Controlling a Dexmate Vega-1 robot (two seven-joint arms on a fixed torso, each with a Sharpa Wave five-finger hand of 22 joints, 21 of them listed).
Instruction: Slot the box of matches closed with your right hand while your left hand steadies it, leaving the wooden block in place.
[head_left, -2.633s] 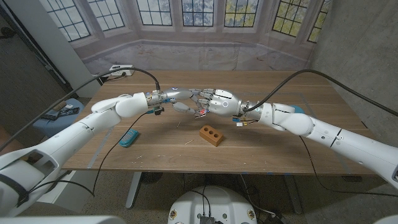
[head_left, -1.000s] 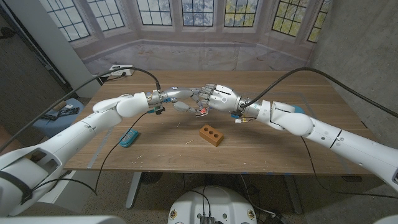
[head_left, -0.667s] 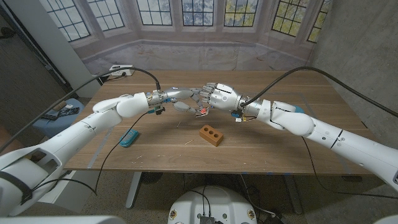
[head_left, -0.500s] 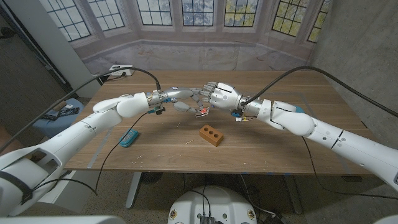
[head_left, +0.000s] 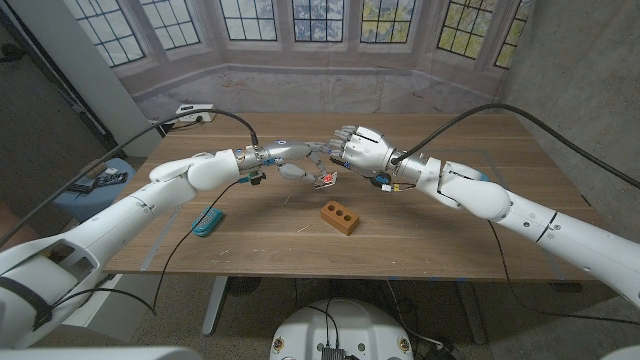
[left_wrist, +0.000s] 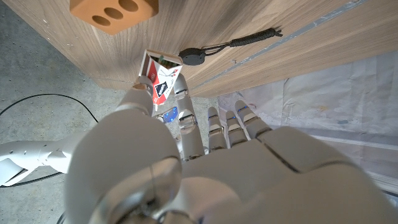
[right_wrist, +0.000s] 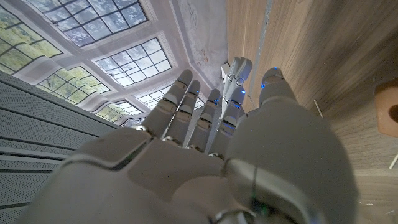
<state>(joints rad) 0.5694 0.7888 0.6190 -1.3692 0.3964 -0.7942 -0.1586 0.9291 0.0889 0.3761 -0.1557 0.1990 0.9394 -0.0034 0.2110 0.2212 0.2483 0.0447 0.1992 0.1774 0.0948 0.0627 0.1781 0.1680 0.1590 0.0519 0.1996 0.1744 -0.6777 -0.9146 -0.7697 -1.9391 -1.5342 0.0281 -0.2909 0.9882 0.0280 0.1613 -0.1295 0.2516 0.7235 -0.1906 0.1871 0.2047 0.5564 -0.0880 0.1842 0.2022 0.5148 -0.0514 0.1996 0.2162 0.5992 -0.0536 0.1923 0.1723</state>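
The small red and white matchbox (head_left: 325, 179) hangs above the table's middle, pinched at the fingertips of my left hand (head_left: 293, 158). In the left wrist view the matchbox (left_wrist: 163, 81) sits between the thumb and a finger of that hand (left_wrist: 186, 168). My right hand (head_left: 362, 150) hovers just right of the box, a little apart from it, with its fingers spread and nothing in them. The right wrist view shows that hand (right_wrist: 205, 149) with fingers stretched out. The orange wooden block (head_left: 340, 217) with three holes lies on the table below the hands, seen also as the block (left_wrist: 114, 11).
A teal object (head_left: 208, 221) lies on the table's left part. A white power strip (head_left: 195, 116) with a black cable sits at the far left corner. A black cord with a round end (left_wrist: 193, 56) lies on the wood. A loose matchstick (head_left: 303, 230) lies near the block.
My right hand has let go of the matchbox and drawn back up and to the right, its fingers opening. The left hand and the box have stayed put.
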